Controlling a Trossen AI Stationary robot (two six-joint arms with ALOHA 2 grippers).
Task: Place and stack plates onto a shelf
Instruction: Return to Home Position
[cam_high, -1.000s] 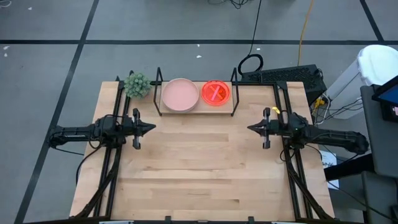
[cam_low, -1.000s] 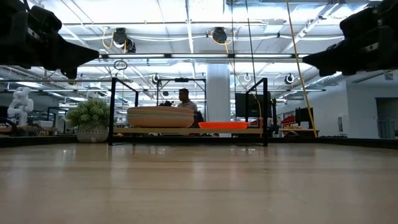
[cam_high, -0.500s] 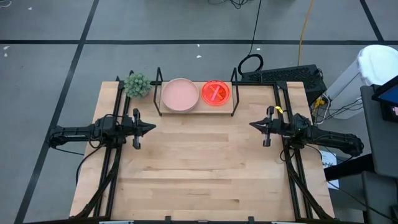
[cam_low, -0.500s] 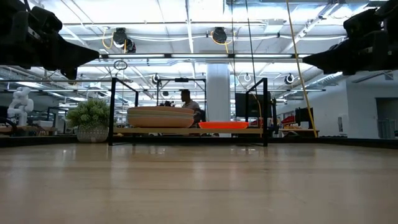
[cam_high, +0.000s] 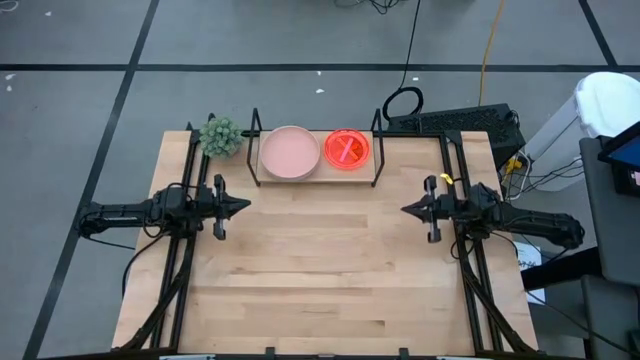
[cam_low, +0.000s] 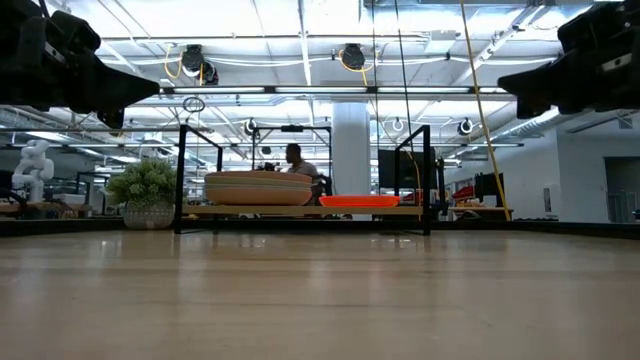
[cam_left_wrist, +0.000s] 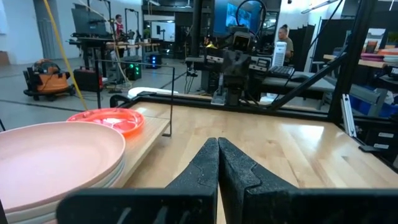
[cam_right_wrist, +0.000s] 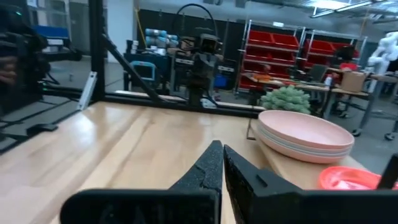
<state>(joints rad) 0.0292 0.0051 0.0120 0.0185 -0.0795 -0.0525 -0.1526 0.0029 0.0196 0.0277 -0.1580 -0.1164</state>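
Note:
On the shelf (cam_high: 318, 176), a light wood board between black wire end frames at the table's far edge, sit a stack of large plates with a pale pink one (cam_high: 290, 152) on top and a stack of small translucent neon plates (cam_high: 347, 149) to its right. Both stacks also appear in the low view (cam_low: 258, 187) (cam_low: 359, 201) and both wrist views (cam_left_wrist: 56, 155) (cam_right_wrist: 305, 134). My left gripper (cam_high: 246, 205) hovers shut near the table's left edge, above the table top. My right gripper (cam_high: 405, 210) hovers shut near the right edge. Both point toward the table's middle.
A small green potted plant (cam_high: 219, 136) stands left of the shelf at the far left corner. Black frame rails (cam_high: 190, 250) run along both sides of the table. Bare wood (cam_high: 320, 270) spreads between the grippers and toward the near edge. A person (cam_low: 297, 160) is far behind the shelf.
My right arm has drawn back a little toward the table's right edge and shifted slightly toward the near edge, staying shut. The left arm and the plates have kept still.

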